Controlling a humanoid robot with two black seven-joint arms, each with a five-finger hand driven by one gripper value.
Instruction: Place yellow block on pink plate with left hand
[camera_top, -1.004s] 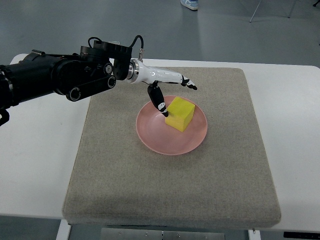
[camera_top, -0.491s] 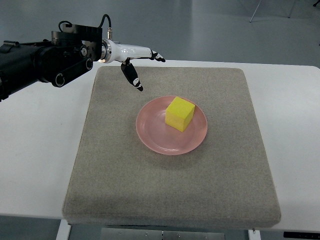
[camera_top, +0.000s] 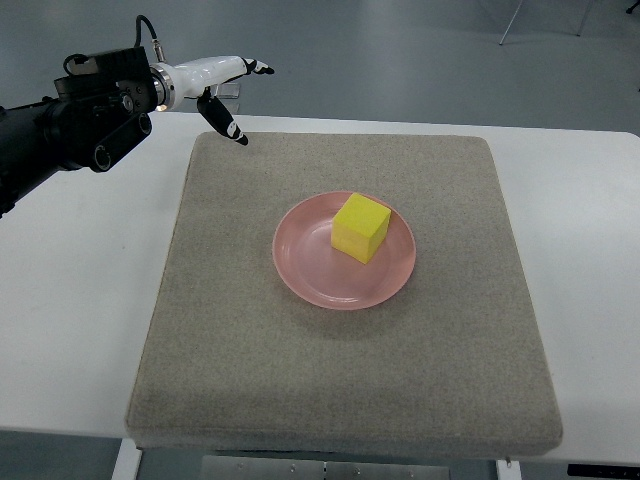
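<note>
The yellow block (camera_top: 360, 227) sits on the pink plate (camera_top: 310, 270) at the middle of the grey mat (camera_top: 250, 380) on the white counter (camera_top: 70, 300), while the left hand (camera_top: 222, 85), fingers spread and apparently empty, hovers above the mat's far left corner.

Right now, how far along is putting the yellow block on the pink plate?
Done, it seems: the yellow block rests on the pink plate. Nothing is in hand; the left hand is open, off by the mat's far left corner. Nothing is left except parking the arm.
</note>
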